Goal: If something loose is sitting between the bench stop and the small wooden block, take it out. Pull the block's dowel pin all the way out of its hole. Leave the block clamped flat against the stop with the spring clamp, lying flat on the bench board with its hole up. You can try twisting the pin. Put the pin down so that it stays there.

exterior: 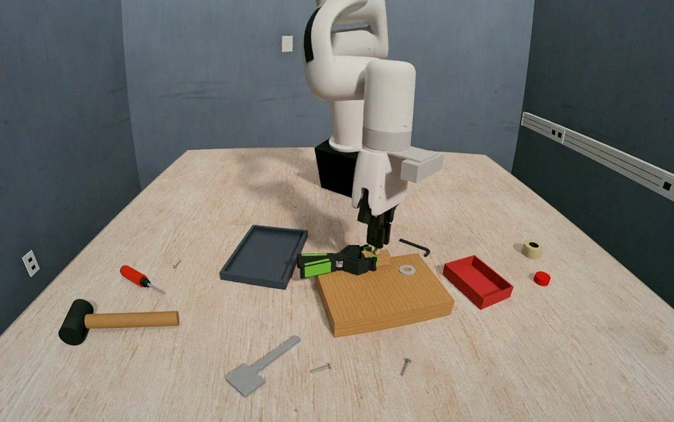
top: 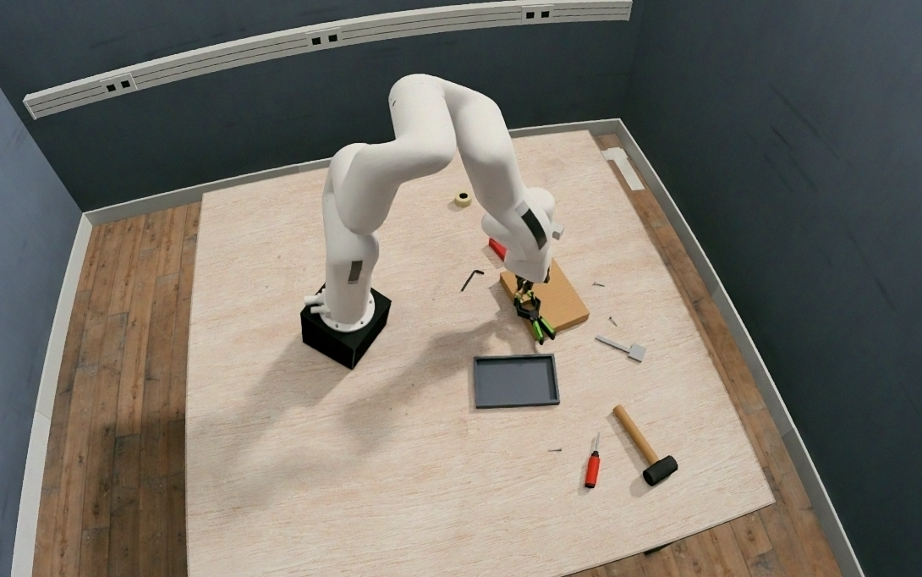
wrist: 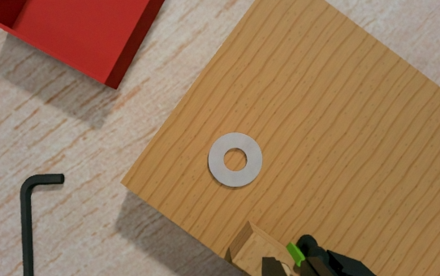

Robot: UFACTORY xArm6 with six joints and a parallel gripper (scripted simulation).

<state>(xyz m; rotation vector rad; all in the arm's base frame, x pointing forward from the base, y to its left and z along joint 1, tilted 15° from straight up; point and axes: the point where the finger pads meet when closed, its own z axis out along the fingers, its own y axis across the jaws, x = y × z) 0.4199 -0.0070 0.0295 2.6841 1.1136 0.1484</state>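
Note:
The bench board (exterior: 384,293) lies on the table. The small wooden block (exterior: 378,257) sits at the middle of its far edge, and it also shows at the bottom edge of the wrist view (wrist: 253,253). The black and green spring clamp (exterior: 332,263) grips the block, handles pointing toward the grey tray. My gripper (exterior: 376,242) stands straight above the block, shut on the dowel pin (exterior: 375,249), whose pale tip shows under the fingers. Whether the pin is out of its hole is hidden. A grey washer (wrist: 235,159) lies flat on the board, apart from the block.
A red tray (exterior: 477,281) lies right of the board, a grey tray (exterior: 264,255) to its left. A hex key (exterior: 415,246) lies behind the board. A scraper (exterior: 261,366), three screws, a mallet (exterior: 116,320), a screwdriver (exterior: 138,278), a tape roll (exterior: 532,249) and a red cap (exterior: 541,278) lie around.

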